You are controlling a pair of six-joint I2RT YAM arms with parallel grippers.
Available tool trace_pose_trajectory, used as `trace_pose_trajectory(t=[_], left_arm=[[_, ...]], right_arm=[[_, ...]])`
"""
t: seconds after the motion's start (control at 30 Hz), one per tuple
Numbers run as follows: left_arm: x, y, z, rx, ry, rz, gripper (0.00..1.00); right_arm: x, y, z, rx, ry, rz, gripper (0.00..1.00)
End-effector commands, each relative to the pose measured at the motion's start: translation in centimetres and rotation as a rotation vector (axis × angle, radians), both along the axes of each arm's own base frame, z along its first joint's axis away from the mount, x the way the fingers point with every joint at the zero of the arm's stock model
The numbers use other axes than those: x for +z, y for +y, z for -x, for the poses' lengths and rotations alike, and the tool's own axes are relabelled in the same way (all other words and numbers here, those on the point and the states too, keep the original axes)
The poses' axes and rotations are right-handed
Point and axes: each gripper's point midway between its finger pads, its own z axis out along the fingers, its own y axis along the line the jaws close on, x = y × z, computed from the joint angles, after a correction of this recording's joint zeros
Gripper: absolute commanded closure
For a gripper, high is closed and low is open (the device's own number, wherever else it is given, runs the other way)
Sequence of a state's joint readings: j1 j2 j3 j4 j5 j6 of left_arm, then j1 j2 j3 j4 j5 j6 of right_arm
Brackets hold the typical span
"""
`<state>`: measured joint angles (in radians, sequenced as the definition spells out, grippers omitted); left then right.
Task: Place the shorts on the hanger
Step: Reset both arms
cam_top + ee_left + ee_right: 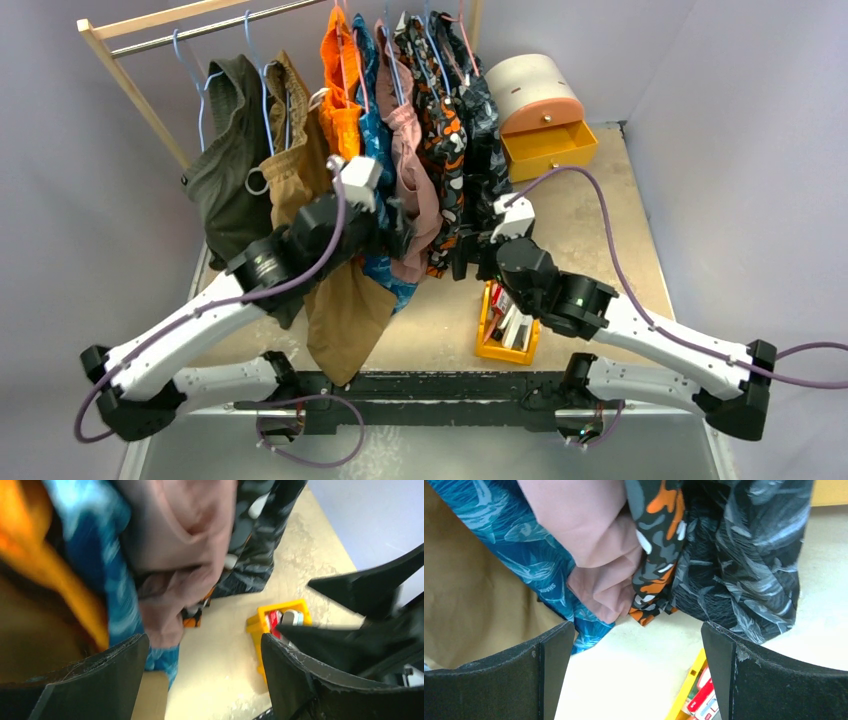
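The tan-brown shorts (pixel 340 300) hang from the wooden rack on the light-blue hanger (pixel 266 110), their legs reaching down to the table's near edge. They also show as tan cloth at the left of the left wrist view (pixel 30 650) and the right wrist view (pixel 474 595). My left gripper (pixel 400 235) is just right of the shorts, among the hanging clothes; it stands open (pixel 204 640) with only table between its fingers. My right gripper (pixel 462 255) faces it from the right, open (pixel 638 626) and holding nothing.
A dark olive garment (pixel 225 170) hangs left of the shorts. Orange (pixel 340 90), blue (pixel 539 570), pink (pixel 589 540) and patterned dark shorts (pixel 744 555) hang to their right. A yellow bin (pixel 505 320) sits by the right arm. A round box with an open yellow drawer (pixel 545 105) stands behind.
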<state>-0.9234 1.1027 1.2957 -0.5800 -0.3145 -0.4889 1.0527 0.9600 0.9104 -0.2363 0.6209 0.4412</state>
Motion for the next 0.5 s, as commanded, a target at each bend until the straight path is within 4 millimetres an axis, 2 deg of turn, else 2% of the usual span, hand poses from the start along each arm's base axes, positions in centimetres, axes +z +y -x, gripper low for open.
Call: trace_pose_trajectory(t=[0.0, 0.17, 0.23, 0.33, 0.47], left_arm=[[-0.2, 2.8, 1.5, 0.101, -0.006, 0.203, 0.18], [-8.4, 3.6, 3.3, 0.158, 0.197, 0.177, 0.18], [-10.5, 3.7, 3.6, 0.183, 0.253, 0.164, 0.17], [-11.9, 4.2, 3.6, 0.220, 0.277, 0.161, 0.17], [-11.9, 5.0, 2.9, 0.292, 0.259, 0.187, 0.17]], right_arm=[[1.2, -2.6, 0.0, -0.120, -0.034, -0.099, 0.01], [0.8, -5.5, 0.1, -0.240, -0.046, -0.135, 0.01], [1.4, -6.2, 0.2, -0.261, -0.064, -0.160, 0.01], [2.5, -6.8, 0.2, -0.279, -0.091, -0.196, 0.01], [3.3, -7.0, 0.2, -0.277, -0.111, -0.213, 0.01]])
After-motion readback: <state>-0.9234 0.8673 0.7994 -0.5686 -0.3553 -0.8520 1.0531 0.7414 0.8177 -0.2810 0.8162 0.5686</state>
